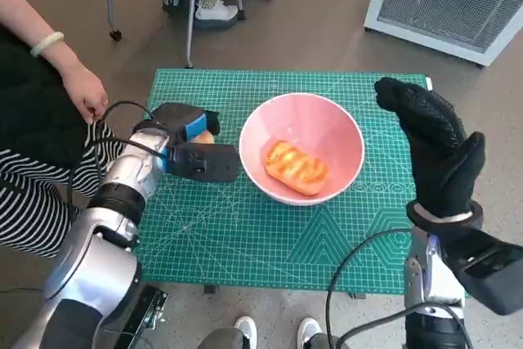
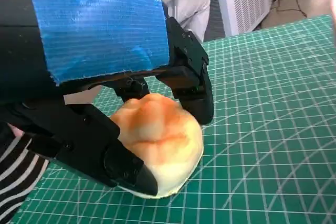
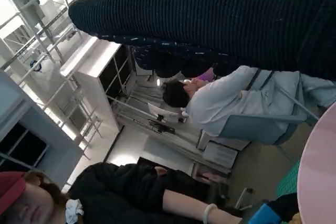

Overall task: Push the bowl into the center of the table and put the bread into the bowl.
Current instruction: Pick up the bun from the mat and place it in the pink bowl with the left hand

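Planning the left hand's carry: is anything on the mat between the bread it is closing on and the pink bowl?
Nothing visible does. The left hand has its fingers around a bread roll just beside the bowl. The only thing at the goal is another roll already lying inside the bowl.

A pink bowl, golden-orange bread, and a green gridded mat.
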